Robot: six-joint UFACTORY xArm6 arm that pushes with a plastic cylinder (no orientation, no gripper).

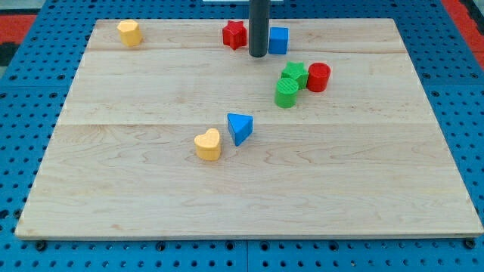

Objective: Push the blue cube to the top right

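Right at the pushing step, by the look of it: my tip (258, 55) down on the wooden board (151, 189), just beside the left face of the blue cube (279, 40), maybe touching it, hard to tell. Blue cube up near the view's top, a bit right of the middle, still a long way from the top right corner. No claw here at all, only a straight dark rod, so nothing to spread or pinch. Next move, as a guess: a steady slide toward the view's right, staying behind the middle of the cube's left side so it does not spin away. Red star block (235, 34) just on the other side of the rod, to the view's left. Green star block (295, 74), green round block (286, 94) and red round block (319, 77) lower down, close but likely out of the way.
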